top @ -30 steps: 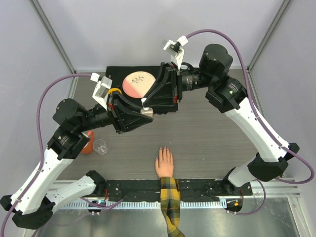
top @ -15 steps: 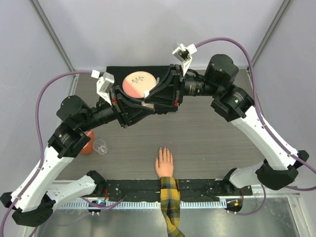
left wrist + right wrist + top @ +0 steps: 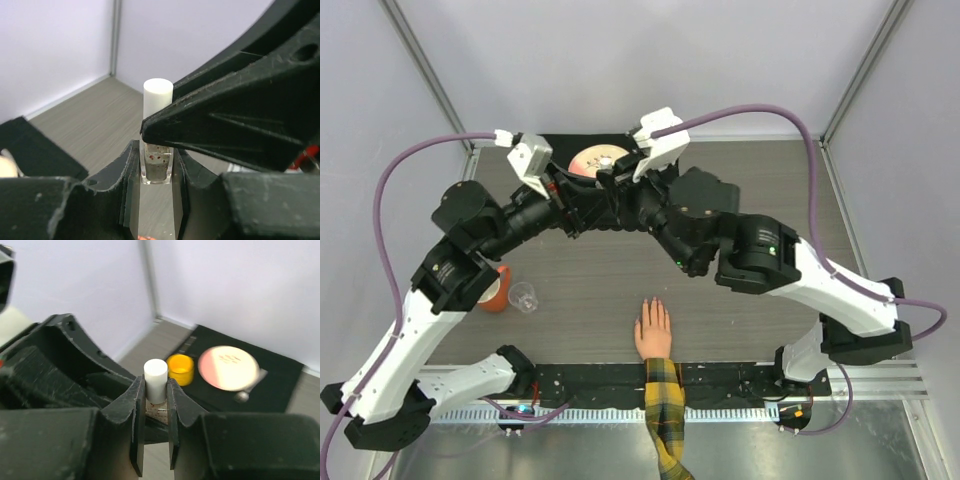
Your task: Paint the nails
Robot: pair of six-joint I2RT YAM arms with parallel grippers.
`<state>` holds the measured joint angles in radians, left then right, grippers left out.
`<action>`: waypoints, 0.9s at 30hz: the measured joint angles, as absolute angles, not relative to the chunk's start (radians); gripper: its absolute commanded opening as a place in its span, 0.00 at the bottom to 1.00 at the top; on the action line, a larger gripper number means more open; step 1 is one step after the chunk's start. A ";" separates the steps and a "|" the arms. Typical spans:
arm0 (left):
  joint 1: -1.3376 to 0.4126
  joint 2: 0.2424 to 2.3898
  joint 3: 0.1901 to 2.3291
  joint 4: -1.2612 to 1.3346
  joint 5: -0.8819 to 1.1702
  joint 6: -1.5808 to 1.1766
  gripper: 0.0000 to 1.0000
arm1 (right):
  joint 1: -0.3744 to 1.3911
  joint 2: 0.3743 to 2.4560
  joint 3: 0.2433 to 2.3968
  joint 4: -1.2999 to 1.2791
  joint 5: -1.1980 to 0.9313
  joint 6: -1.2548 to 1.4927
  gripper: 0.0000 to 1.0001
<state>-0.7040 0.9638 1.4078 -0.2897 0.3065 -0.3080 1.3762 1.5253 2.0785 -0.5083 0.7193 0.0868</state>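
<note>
A small clear bottle (image 3: 156, 165) with red specks stands upright between the left gripper's (image 3: 156, 167) fingers, which are shut on its glass body. My right gripper (image 3: 155, 387) is shut on the bottle's white cap (image 3: 155, 377), coming from the opposite side. In the top view both grippers meet above the far middle of the table, left gripper (image 3: 582, 200) against right gripper (image 3: 632, 195); the bottle's white cap shows there. The flesh-coloured hand (image 3: 653, 332) lies flat near the front edge, plaid sleeve (image 3: 663, 405) running out over that edge. Its nails (image 3: 653, 303) point toward the back of the table, far from both grippers.
A black mat (image 3: 556, 149) at the back carries a pink round disc (image 3: 592, 160) and a yellow cup (image 3: 180, 369). An orange object (image 3: 497, 292) and a small clear cup (image 3: 523, 296) sit at the left. Grey walls enclose the table.
The right arm has swung in and turned over, and its jaws have narrowed onto the white cap. The left arm has moved the bottle slightly toward the back.
</note>
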 measured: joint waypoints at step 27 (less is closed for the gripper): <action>-0.680 0.833 1.291 -0.347 0.320 -0.298 0.00 | 1.001 1.499 2.165 -0.747 -0.004 0.137 0.77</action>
<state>-0.6796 0.8333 1.2915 -0.3473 0.3199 -0.2977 1.0012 1.4990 2.1654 -0.7471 -0.0040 0.1371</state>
